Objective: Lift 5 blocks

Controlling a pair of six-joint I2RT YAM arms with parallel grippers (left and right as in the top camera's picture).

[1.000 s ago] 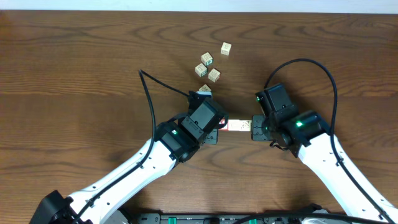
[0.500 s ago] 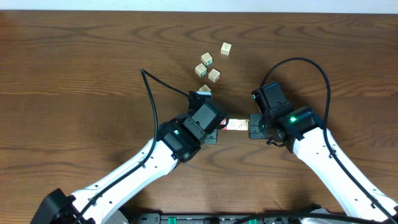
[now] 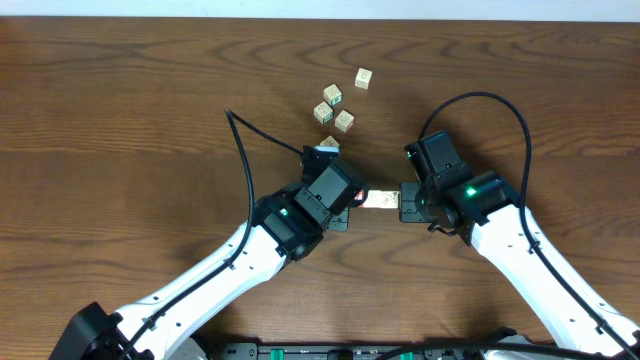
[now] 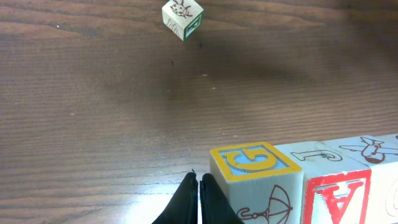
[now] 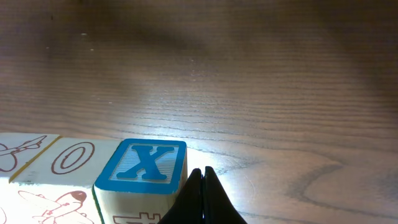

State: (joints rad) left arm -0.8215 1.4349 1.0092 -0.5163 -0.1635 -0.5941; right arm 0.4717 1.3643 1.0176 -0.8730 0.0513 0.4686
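A short row of blocks [image 3: 379, 201] lies end to end between my two grippers. My left gripper [image 3: 358, 199] is shut, and its closed tips press against the row's left end. In the left wrist view the gripper [image 4: 199, 198] touches a yellow-edged G block [image 4: 255, 163], with a red A block [image 4: 336, 198] beside it. At the row's other end my right gripper [image 3: 404, 200] is also shut. In the right wrist view that gripper [image 5: 203, 194] leans on a blue X block [image 5: 147, 164], with an O block [image 5: 72, 158] after it. The row is off the table.
Several pale cubes with green or tan prints lie behind the row: one far back [image 3: 363, 77], a cluster [image 3: 333, 108], and one by the left wrist [image 3: 329, 145]. The left wrist view shows one such cube [image 4: 182, 17]. Cables arch over both arms.
The right gripper slid a little left and back, pushing the row towards the left gripper. Over the last half second nothing moved.
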